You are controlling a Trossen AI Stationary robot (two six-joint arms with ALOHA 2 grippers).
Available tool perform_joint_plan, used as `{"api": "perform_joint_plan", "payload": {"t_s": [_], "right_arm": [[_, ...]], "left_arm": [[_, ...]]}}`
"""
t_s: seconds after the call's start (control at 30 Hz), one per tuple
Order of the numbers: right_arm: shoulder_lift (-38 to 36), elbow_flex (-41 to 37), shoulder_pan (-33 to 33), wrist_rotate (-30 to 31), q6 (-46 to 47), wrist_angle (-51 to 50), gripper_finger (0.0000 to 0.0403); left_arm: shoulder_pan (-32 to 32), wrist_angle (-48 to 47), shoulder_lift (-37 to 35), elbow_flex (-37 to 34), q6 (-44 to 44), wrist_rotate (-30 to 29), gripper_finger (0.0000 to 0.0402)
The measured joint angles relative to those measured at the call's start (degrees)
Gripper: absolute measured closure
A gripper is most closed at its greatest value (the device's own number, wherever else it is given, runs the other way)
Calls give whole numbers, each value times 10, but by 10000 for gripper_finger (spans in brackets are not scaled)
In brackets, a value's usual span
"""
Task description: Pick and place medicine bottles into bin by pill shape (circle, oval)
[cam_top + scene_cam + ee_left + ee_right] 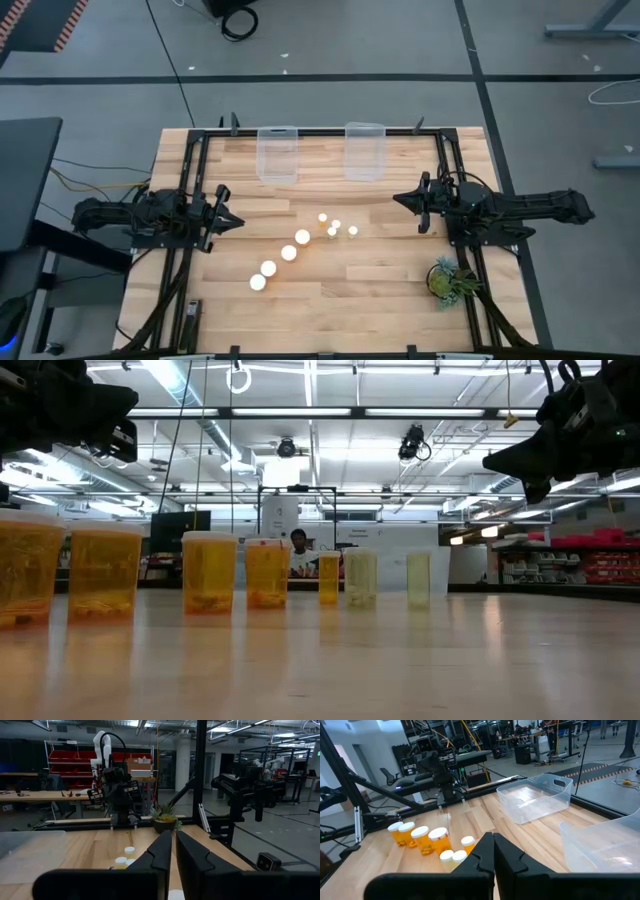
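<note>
Eight amber bottles with white caps stand upright on the wooden table. Four larger ones [279, 260] run in a slanting row toward the near left. Several smaller ones [337, 226] cluster at mid-table. They also show in the low view [210, 573] and in the right wrist view [429, 840]. Two clear bins [278, 153] [365, 150] stand at the far edge. My left gripper [236, 221] hovers left of the bottles, shut and empty. My right gripper [398, 200] hovers right of them, shut and empty. Both point toward the table's middle.
A small potted plant [450, 278] stands at the near right, by the right arm's base. A black metal frame [320, 131] runs around the table. Bare wood lies between the bins and the bottles. A person [298, 542] shows far off in the room behind.
</note>
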Motion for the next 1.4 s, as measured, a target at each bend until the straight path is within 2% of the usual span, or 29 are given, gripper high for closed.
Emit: {"api": "perform_joint_plan", "payload": {"t_s": [0.87,1.4], "right_arm": [[0,0,0,0,0,0,395],[0,9,0,0,1,0,395]], "left_arm": [[0,0,0,0,0,0,378],[0,0,0,0,0,0,370]]}}
